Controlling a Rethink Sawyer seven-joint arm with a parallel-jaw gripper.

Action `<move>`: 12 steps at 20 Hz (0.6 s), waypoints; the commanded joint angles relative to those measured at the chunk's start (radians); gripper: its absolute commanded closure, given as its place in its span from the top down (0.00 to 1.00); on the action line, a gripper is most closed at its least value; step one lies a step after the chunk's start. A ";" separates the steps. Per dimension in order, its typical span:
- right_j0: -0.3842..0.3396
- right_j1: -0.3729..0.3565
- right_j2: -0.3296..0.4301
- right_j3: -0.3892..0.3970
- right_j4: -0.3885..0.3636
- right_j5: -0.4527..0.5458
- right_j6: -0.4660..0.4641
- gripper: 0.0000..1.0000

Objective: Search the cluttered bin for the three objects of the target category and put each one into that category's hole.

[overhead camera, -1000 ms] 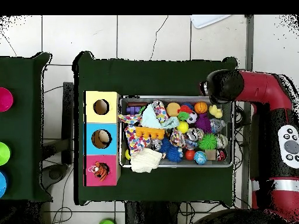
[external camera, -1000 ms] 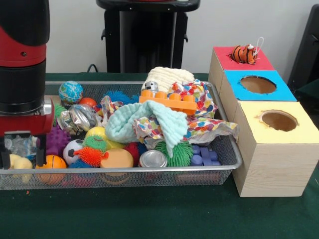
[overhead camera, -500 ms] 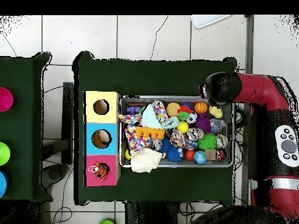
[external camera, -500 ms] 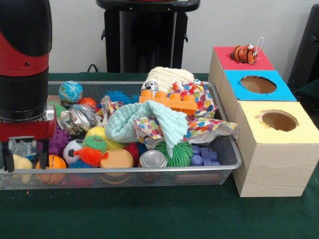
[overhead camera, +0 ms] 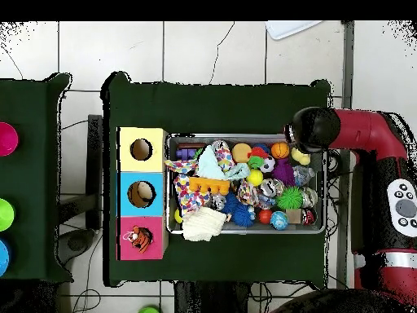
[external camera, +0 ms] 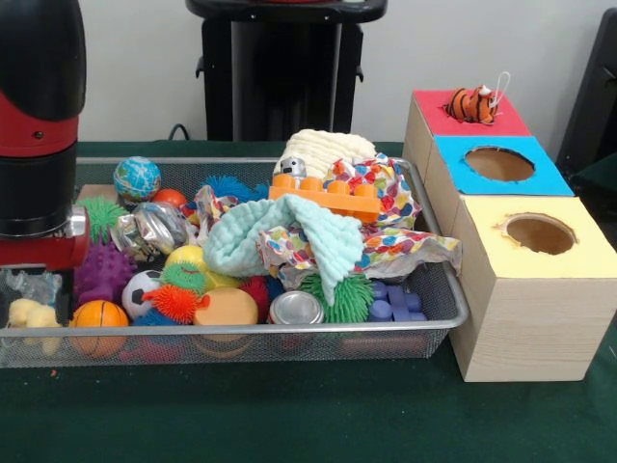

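Observation:
The wire mesh bin (external camera: 289, 330) is full of toys and cloths. A pale yellow plush (external camera: 29, 314) lies in its front left corner, next to an orange basketball (external camera: 99, 314). It also shows in the overhead view (overhead camera: 300, 155). The tiger-striped plush (external camera: 472, 103) lies on the red surround (external camera: 506, 121) of the wooden box and hides the hole. The overhead view shows it too (overhead camera: 138, 239). The arm's red and black end (external camera: 34, 236) hangs above the bin's left end, just over the yellow plush. No tan-orange plush shows.
The box also has a blue-surround hole (external camera: 498, 163) and a yellow-surround hole (external camera: 540, 232). The bin holds spiky balls, a soccer ball (external camera: 140, 287), a mint cloth (external camera: 280, 236), an orange brick (external camera: 324, 200), a metal tin (external camera: 296, 309) and blue blocks (external camera: 395, 302).
The arm has come down and drawn left, still over the pale yellow plush. One of the fingers that stood on either side of the plush still shows. The plush lies in the bin.

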 commanded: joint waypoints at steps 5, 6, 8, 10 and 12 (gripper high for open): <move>-0.056 -0.026 -0.030 0.152 -0.066 -0.020 -0.322 1.00; -0.060 -0.023 -0.032 0.158 -0.069 -0.032 -0.310 1.00; -0.062 -0.008 -0.033 0.166 -0.076 -0.052 -0.290 1.00; -0.063 -0.002 -0.037 0.182 -0.083 -0.076 -0.266 1.00; -0.060 -0.004 -0.044 0.199 -0.087 -0.092 -0.245 1.00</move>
